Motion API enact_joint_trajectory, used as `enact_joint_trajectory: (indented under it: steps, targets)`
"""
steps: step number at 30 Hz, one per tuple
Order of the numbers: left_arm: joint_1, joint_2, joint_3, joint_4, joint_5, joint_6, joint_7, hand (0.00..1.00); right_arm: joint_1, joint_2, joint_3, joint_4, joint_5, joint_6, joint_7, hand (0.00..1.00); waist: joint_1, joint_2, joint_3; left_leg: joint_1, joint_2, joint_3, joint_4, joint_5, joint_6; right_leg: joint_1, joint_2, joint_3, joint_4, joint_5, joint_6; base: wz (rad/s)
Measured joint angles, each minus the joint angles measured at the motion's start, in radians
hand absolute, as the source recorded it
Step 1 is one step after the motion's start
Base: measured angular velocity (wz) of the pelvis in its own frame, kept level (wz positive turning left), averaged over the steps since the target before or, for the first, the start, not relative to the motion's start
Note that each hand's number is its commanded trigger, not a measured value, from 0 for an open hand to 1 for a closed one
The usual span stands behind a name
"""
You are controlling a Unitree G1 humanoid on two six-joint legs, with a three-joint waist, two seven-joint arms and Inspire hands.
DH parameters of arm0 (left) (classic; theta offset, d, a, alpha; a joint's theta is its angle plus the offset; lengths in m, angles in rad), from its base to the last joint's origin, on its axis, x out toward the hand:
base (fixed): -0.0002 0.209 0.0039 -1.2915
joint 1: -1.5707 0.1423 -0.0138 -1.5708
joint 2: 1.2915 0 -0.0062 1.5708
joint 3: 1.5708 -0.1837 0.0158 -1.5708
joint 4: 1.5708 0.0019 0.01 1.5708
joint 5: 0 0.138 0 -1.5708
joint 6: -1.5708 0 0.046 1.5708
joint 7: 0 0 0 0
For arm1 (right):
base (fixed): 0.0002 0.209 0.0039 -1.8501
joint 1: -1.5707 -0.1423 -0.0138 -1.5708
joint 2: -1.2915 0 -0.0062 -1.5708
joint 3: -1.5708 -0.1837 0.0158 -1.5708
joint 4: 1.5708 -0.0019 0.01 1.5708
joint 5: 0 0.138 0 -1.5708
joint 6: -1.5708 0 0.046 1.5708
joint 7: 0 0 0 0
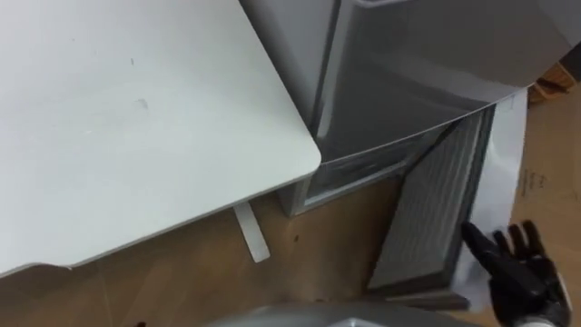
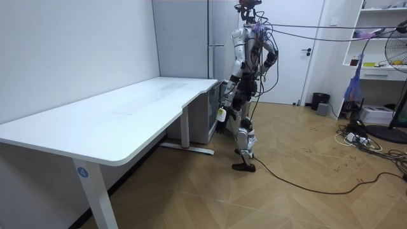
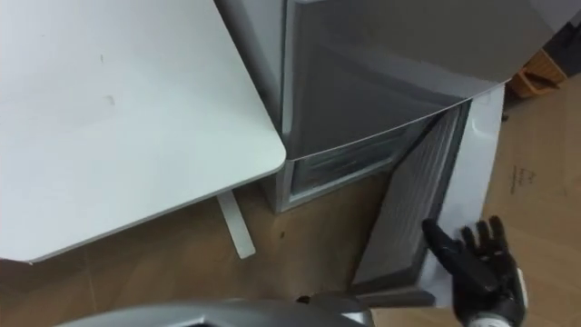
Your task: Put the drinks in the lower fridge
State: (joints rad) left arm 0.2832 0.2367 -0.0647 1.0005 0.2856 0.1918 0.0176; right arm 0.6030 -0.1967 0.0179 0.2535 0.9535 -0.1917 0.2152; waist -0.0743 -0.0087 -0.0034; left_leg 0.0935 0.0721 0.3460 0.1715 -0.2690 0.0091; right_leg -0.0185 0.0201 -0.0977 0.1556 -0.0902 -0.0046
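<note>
The grey fridge (image 1: 408,73) stands beyond the desk's far corner. Its lower door (image 1: 427,213) hangs swung out towards me, with the lower compartment (image 3: 340,163) showing behind it. My right hand (image 1: 517,268) is low at the door's outer edge, open with fingers spread and nothing in it; it also appears as my right hand (image 3: 477,263) in the other eye view. In the room view I stand at the fridge by the desk's end, my left arm (image 2: 267,58) bent at my side, its hand too small to read.
A large white desk (image 1: 127,127) fills the left side, with its leg foot (image 1: 251,232) on the wooden floor. The pale strip is the open door's outer panel. In the room view a door, shelves and a fan stand behind me.
</note>
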Motion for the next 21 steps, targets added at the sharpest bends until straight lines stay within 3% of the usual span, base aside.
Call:
enact_joint_trajectory:
  steps: [3,5,7,11,14,17,21]
  targets:
    - [0.000,-0.017,0.001,-0.009,0.001,0.000,0.000,0.00,-0.136,-0.006,0.076,0.014,0.019,0.095,0.046,0.00,0.012,0.027,0.0004,-0.001,0.000,-0.018,0.002,0.000,0.000,0.007,-0.001,-0.023,-0.002,0.000,0.000,0.16]
    - [0.000,-0.025,0.001,-0.031,0.001,0.000,0.000,0.00,-0.182,-0.014,0.115,0.014,0.019,0.148,0.076,0.00,0.029,0.037,0.0043,-0.003,0.002,-0.033,0.001,0.001,-0.001,0.010,-0.002,-0.044,-0.003,-0.001,0.001,0.24]
    - [-0.002,-0.030,0.003,-0.046,0.000,-0.003,0.000,0.00,-0.205,-0.016,0.139,0.013,0.017,0.193,0.109,0.00,0.051,0.044,0.0022,-0.004,0.002,-0.052,0.001,0.002,-0.002,0.017,-0.002,-0.054,-0.005,-0.003,0.004,0.31]
    - [0.022,-0.031,0.027,-0.047,-0.001,-0.001,-0.001,0.00,-0.174,-0.050,0.136,0.008,0.016,0.244,0.129,0.00,0.053,0.043,0.0053,-0.003,0.001,-0.062,0.005,0.004,-0.006,0.021,-0.002,-0.076,-0.005,-0.008,0.002,0.08]
    - [0.019,-0.032,0.031,-0.048,-0.013,-0.005,-0.001,0.00,-0.189,-0.050,0.137,0.006,0.009,0.265,0.152,0.00,0.054,0.014,0.0075,-0.006,0.000,-0.063,0.011,0.004,-0.006,0.023,-0.009,-0.079,-0.005,-0.022,-0.003,0.02]
    - [0.018,-0.032,0.030,-0.048,-0.021,-0.011,-0.001,0.00,-0.205,-0.051,0.136,0.006,0.016,0.275,0.179,0.00,0.054,-0.010,0.0022,-0.003,-0.001,-0.081,0.013,0.004,-0.006,0.037,-0.012,-0.097,-0.005,-0.024,-0.003,0.15]
    - [0.023,-0.033,0.023,-0.043,-0.044,-0.009,0.002,0.00,-0.211,-0.060,0.136,0.005,0.027,0.292,0.189,0.00,0.060,-0.011,-0.0001,0.004,-0.003,-0.090,0.012,0.003,-0.005,0.048,-0.014,-0.100,-0.004,-0.024,-0.003,0.08]
